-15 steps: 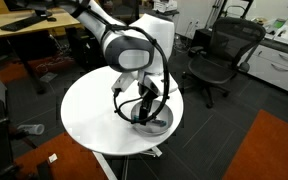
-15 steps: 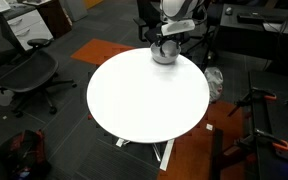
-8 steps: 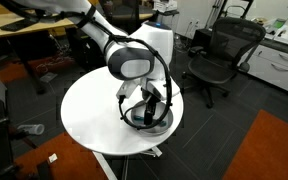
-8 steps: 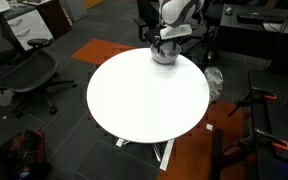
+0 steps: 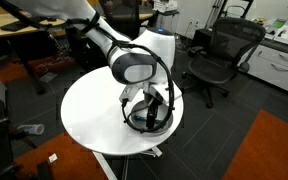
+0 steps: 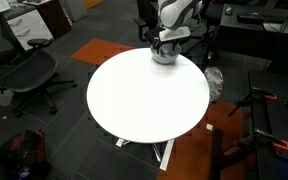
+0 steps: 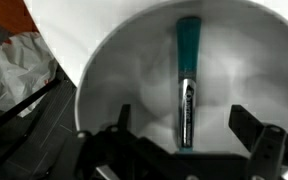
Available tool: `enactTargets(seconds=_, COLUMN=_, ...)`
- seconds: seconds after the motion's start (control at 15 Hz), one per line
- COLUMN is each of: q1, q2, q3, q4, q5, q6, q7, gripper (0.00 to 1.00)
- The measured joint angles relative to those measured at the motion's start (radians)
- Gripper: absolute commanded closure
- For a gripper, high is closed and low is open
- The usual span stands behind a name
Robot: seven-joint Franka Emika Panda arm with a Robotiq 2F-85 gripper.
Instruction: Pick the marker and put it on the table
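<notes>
The marker (image 7: pixel 187 85), dark with a teal end, lies inside the round silver-grey bowl (image 7: pixel 114 75) in the wrist view. My gripper (image 7: pixel 184 125) is open, its two fingers either side of the marker's dark end, reaching down into the bowl. In both exterior views the gripper (image 5: pixel 147 112) (image 6: pixel 164 45) hangs over the bowl (image 5: pixel 164 124) (image 6: pixel 164 56), which stands near the edge of the round white table (image 5: pixel 89 110) (image 6: pixel 144 95). The marker is hidden in exterior view 2 but shows in exterior view 1.
Black office chairs (image 5: pixel 219 55) (image 6: pixel 24 65) stand around the table. Wooden desks (image 5: pixel 29 25) lie behind. A white plastic bag (image 7: pixel 14 65) sits on the dark floor beside the table.
The arm has lowered slightly toward the bowl and shifted a little; the gripper stays open over the marker.
</notes>
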Motion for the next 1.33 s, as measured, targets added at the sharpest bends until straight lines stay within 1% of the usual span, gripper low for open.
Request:
enactTargets(seconds=0.27, q1=-0.005, q2=0.021, q3=0.0, q4=0.014, q5=0.0, q6=0.0, q7=0.0, gripper=0.0)
enactTargets(seconds=0.33, q1=-0.006, q2=0.026, q3=0.0, q4=0.015, q5=0.0, q6=0.0, q7=0.0, gripper=0.25)
enactTargets(seconds=0.4, q1=-0.007, q2=0.031, q3=0.0, q4=0.018, q5=0.0, q6=0.0, q7=0.0, gripper=0.26)
enactTargets(seconds=0.87, q1=-0.006, q2=0.052, q3=-0.003, q4=0.027, q5=0.0, q6=0.039, q7=0.0, gripper=0.82)
enactTargets(seconds=1.0, q1=-0.006, q2=0.053, q3=-0.003, q4=0.032, q5=0.0, q6=0.039, q7=0.0, gripper=0.95)
enactTargets(seconds=1.07, q1=-0.006, q2=0.054, q3=-0.004, q4=0.034, q5=0.0, q6=0.039, q7=0.0, gripper=1.0)
enactTargets(seconds=1.2, q1=-0.006, q2=0.055, q3=-0.005, q4=0.036, q5=0.0, q6=0.039, q7=0.0, gripper=0.95)
enactTargets(seconds=1.33, q1=0.0, q2=0.054, q3=-0.009, q4=0.039, q5=0.0, q6=0.04, q7=0.0, gripper=0.95)
